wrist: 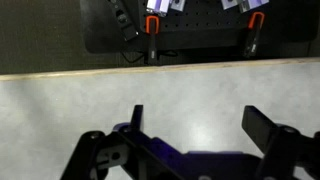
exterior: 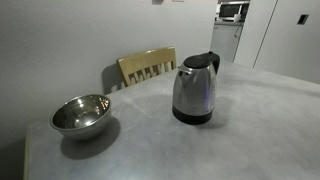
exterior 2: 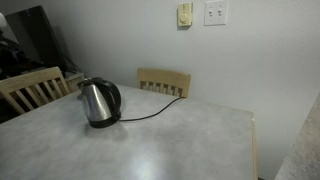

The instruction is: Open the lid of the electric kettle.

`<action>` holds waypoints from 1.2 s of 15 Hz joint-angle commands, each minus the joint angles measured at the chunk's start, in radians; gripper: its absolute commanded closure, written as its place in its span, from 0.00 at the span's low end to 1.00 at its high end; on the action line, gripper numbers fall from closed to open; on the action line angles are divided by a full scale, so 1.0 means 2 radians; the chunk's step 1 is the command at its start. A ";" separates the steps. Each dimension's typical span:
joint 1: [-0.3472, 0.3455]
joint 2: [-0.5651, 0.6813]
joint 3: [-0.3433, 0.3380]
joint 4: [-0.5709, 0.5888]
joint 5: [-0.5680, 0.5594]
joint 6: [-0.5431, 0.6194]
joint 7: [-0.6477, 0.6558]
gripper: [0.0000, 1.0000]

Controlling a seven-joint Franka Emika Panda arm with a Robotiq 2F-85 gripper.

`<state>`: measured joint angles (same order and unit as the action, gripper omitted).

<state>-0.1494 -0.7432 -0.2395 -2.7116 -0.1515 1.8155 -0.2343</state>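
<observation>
A stainless steel electric kettle with a black handle, black base and shut lid stands upright on the grey table; it also shows in an exterior view, with its black cord running off toward the wall. The arm and gripper are not in either exterior view. In the wrist view the gripper is open and empty, its two dark fingers spread wide over bare grey tabletop. The kettle is not in the wrist view.
A shiny metal bowl sits on the table beside the kettle. Wooden chairs stand at the table's edges. The wrist view shows the table's edge and a dark base with orange clamps beyond it.
</observation>
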 commanded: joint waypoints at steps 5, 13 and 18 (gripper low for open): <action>-0.002 0.000 0.002 0.000 0.002 0.000 -0.001 0.00; -0.002 0.000 0.002 0.000 0.002 0.000 -0.001 0.00; -0.001 0.000 -0.004 -0.002 0.007 0.011 -0.007 0.00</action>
<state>-0.1494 -0.7432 -0.2395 -2.7116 -0.1514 1.8155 -0.2342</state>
